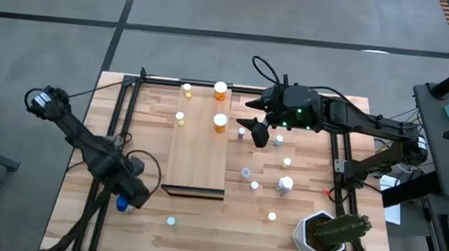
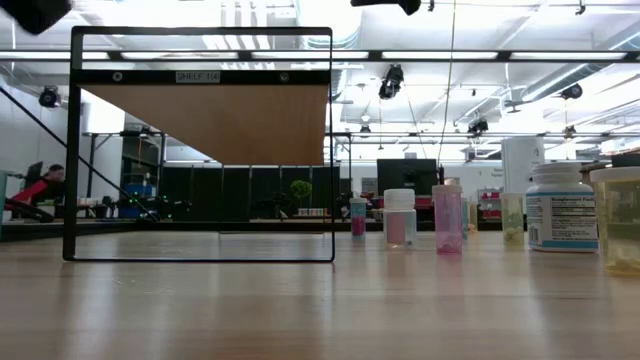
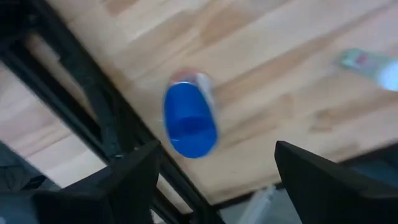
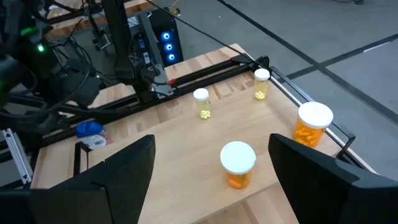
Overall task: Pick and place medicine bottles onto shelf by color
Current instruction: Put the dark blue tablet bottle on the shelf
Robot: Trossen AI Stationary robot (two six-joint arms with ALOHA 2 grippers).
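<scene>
Your left gripper [image 1: 127, 196] hangs wide open over the blue-capped bottle [image 3: 189, 122] standing near the table's [image 1: 197, 231] left front edge. Your right gripper [image 1: 256, 131], also wide open, hovers by the shelf's [image 1: 197, 160] right edge, near an orange bottle [image 1: 220, 123] there.

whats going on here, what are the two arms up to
Two robot arms are sorting medicine bottles onto a shelf. Four bottles stand on it, among them two orange ones. The right gripper hangs open beside them, holding nothing. The left gripper is open above a blue-capped bottle standing on the table by the frame rail. More bottles wait beside the shelf.
</scene>
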